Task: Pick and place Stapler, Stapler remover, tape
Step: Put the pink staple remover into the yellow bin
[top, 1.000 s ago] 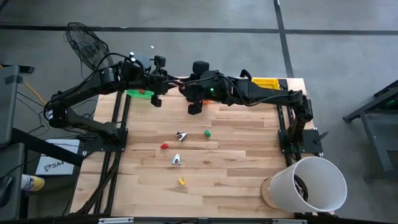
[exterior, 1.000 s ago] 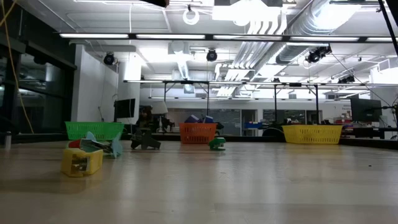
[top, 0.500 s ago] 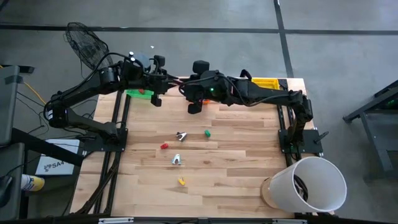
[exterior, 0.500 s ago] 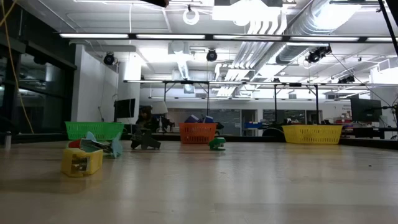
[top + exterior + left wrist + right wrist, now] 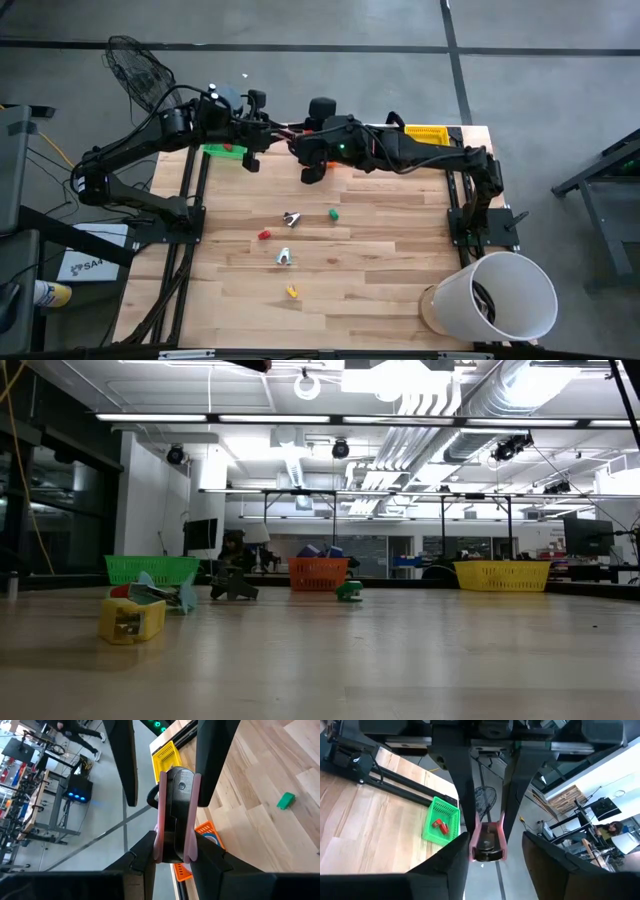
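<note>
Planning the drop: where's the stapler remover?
Stapler remover: clamped in the left gripper above the table's far edge by the orange basket, between the right gripper's open jaws.

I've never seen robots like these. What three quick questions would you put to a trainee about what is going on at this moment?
1. True or false: the left gripper is shut on the pink stapler remover.
2. Which bin has red items lying in it? A. the green bin; B. the yellow one; C. the orange one.
3. Fill in the blank: the right gripper has its fingers ____, one on each side of the pink stapler remover without pressing it.

Key: 1 true; 2 A; 3 open.
</note>
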`<state>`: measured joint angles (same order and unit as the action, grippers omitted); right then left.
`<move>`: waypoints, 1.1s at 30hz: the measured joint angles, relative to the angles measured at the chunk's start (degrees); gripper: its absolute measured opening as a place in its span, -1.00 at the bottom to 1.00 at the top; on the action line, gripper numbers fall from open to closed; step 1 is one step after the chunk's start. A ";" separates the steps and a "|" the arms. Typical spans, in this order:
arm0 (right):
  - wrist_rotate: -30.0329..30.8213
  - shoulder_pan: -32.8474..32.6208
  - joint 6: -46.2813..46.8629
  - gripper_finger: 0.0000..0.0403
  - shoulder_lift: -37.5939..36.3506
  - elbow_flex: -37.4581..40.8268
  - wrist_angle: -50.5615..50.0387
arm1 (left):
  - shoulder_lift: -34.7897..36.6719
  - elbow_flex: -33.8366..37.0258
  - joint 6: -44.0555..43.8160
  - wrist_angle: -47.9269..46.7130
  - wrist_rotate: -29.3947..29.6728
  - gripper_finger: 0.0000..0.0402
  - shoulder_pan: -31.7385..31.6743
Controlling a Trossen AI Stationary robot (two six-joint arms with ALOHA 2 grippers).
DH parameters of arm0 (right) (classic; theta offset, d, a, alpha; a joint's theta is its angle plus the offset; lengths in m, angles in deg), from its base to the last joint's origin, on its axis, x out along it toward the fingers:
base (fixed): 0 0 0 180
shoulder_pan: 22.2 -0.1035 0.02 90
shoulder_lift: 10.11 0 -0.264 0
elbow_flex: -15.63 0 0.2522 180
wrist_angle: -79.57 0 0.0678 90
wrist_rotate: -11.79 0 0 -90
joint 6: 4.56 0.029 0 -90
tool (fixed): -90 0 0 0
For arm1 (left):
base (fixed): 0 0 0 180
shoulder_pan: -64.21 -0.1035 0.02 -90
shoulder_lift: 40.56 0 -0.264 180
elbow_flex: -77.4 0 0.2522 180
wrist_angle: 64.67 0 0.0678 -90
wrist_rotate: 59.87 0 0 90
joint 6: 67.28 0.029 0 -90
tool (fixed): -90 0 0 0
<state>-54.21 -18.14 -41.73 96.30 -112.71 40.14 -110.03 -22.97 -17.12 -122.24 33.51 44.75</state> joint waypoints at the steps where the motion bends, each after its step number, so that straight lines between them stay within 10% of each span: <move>1: 0.10 0.00 -0.26 -0.15 0.00 0.00 0.04 | 0.00 0.00 -0.12 0.00 0.00 -0.54 -0.02; 15: 1.51 -0.04 -0.32 -0.56 0.00 0.00 -1.16 | -0.07 0.02 -0.74 0.30 0.15 -0.54 -0.02; 33: 1.63 -0.11 2.34 -0.58 0.00 0.00 -1.49 | -0.07 0.02 -0.90 0.13 0.00 -0.54 -0.02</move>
<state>-52.58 -18.25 -39.39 96.30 -112.71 38.65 -110.10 -22.94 -18.01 -122.11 33.51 44.73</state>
